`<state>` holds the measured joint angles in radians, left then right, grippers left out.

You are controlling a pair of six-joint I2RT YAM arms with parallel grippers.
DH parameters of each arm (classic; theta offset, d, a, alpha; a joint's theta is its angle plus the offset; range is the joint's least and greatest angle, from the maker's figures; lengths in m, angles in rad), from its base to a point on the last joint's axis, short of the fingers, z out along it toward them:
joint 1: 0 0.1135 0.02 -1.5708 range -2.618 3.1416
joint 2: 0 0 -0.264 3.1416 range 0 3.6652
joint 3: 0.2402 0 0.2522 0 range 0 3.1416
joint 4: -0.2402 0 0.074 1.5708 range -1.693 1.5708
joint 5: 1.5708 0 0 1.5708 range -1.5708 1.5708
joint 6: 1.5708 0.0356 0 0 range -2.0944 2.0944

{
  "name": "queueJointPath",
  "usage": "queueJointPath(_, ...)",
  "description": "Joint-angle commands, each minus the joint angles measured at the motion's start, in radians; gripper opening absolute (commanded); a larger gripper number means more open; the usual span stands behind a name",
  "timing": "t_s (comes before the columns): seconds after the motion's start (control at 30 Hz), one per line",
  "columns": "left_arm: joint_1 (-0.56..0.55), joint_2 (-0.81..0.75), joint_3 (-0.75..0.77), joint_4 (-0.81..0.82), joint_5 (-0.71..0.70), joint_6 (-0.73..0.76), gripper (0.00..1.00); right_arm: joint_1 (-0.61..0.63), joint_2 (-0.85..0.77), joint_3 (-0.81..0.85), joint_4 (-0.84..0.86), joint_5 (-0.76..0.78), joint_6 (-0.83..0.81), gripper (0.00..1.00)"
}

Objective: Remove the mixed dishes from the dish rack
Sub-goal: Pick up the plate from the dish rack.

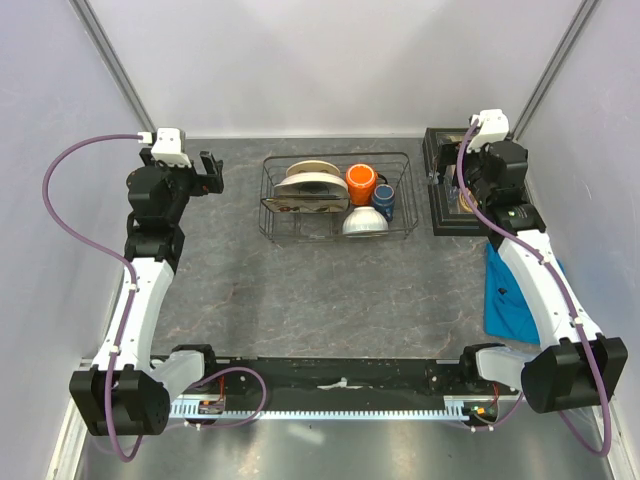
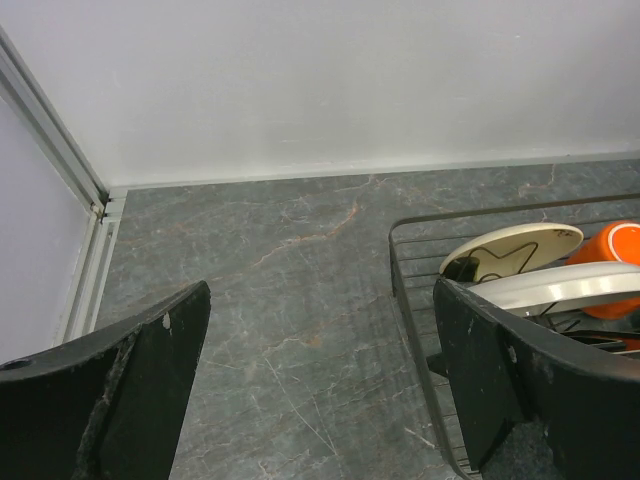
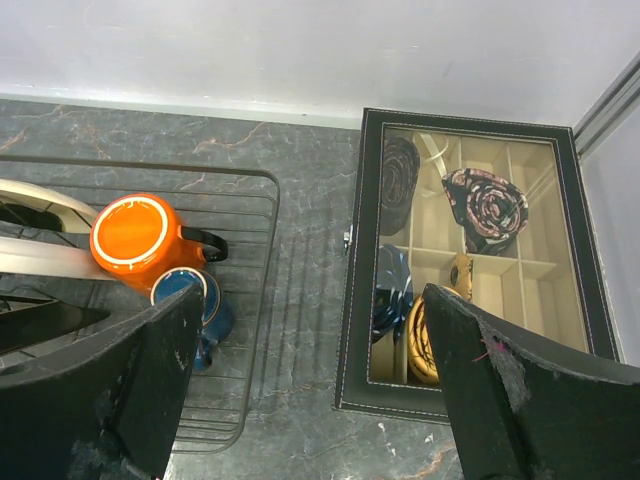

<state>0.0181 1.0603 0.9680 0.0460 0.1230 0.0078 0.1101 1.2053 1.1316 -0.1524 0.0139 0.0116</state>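
The dish rack (image 1: 400, 160) stands at the back middle of the table. In it are a round pale plate (image 1: 312, 170), a square cream plate (image 1: 305, 203), an orange cup (image 1: 360, 183), a dark blue mug (image 1: 384, 198) and a white bowl (image 1: 365, 222). My left gripper (image 1: 210, 172) hangs open just left of the rack, over bare table; its wrist view shows the rack's edge (image 2: 404, 319) and plates (image 2: 520, 250). My right gripper (image 1: 458, 185) is open between the rack and a black box, with the orange cup (image 3: 135, 235) and blue mug (image 3: 215, 310) to its left.
A black glass-lidded box (image 1: 450, 195) of trinkets sits right of the rack, close to the right wall. A blue cloth (image 1: 510, 290) lies under the right arm. Walls close the table on the left, back and right.
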Motion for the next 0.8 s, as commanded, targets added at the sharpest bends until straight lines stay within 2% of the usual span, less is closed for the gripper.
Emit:
queueJointPath(0.0,0.002,0.000,0.038,0.015,-0.011,0.021,0.99,0.000,-0.006,0.017,0.013,-0.012,-0.004,0.98)
queueJointPath(0.57,0.002,-0.005,0.038,0.009,0.020,0.034,0.99,0.000,-0.010,0.014,0.020,-0.075,-0.035,0.98)
queueJointPath(0.77,0.003,-0.016,0.026,-0.027,0.138,0.119,0.99,0.016,0.023,0.065,-0.059,-0.181,-0.082,0.98)
